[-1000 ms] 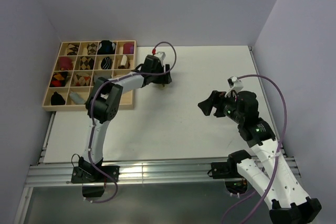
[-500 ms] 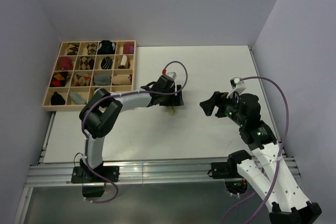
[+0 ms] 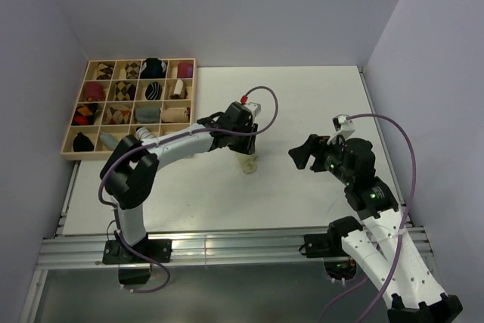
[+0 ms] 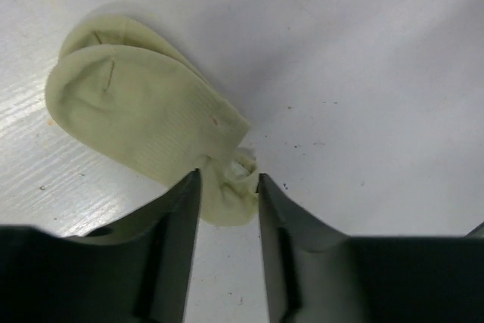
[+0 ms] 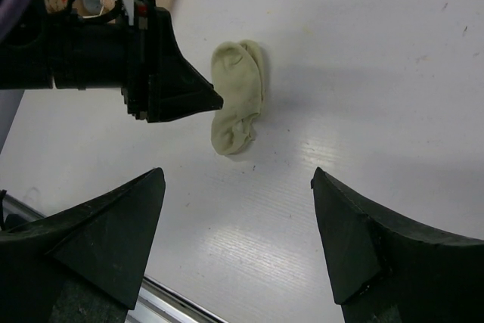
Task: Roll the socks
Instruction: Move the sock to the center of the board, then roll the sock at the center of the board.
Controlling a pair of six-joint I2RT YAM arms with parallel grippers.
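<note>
A pale yellow-green sock (image 3: 247,164) lies flat on the white table near its middle. In the left wrist view (image 4: 144,111) its toe end shows two rounded layers and its bunched cuff lies under the fingertips. My left gripper (image 3: 246,150) hovers just over that cuff, jaws a narrow gap apart (image 4: 227,179) and holding nothing. My right gripper (image 3: 299,152) is wide open and empty (image 5: 238,170), to the right of the sock (image 5: 236,96), and it sees the left gripper (image 5: 215,101). The white striped sock is in the tray's front row.
A wooden compartment tray (image 3: 128,154) with several rolled socks stands at the back left of the table. Grey walls close in the left, back and right sides. A metal rail (image 3: 227,246) runs along the near edge.
My left gripper came from beside the tray to the table's middle with the yellow-green sock hanging from it. The sock now lies on the table. The right arm barely moved.
</note>
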